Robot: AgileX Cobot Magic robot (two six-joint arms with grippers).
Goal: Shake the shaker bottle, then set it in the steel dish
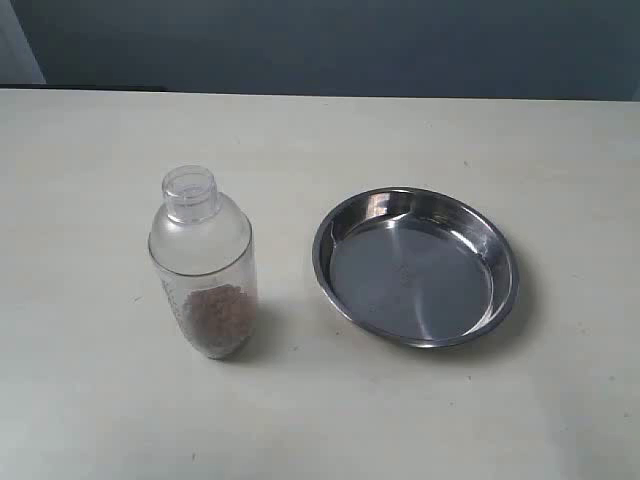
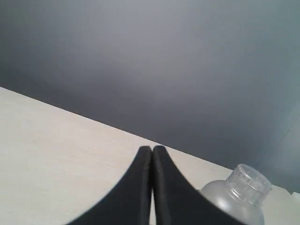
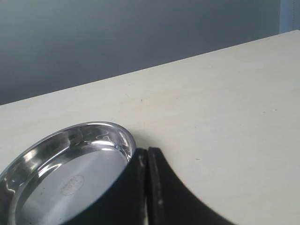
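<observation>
The shaker bottle (image 1: 203, 262) stands upright on the table, left of centre, clear and frosted, with brown pellets in its lower part. The steel dish (image 1: 416, 266) lies flat to its right, with nothing in it. Neither gripper shows in the exterior view. In the left wrist view my left gripper (image 2: 152, 151) is shut with nothing held, and the shaker bottle's (image 2: 239, 194) neck and shoulder show just beside it. My right gripper (image 3: 147, 152) is shut on nothing too, its tips well away from the steel dish's (image 3: 123, 138) rim.
The pale table (image 1: 90, 400) runs to a far edge below a dark grey wall (image 1: 330, 45). Nothing else stands on the table in these views.
</observation>
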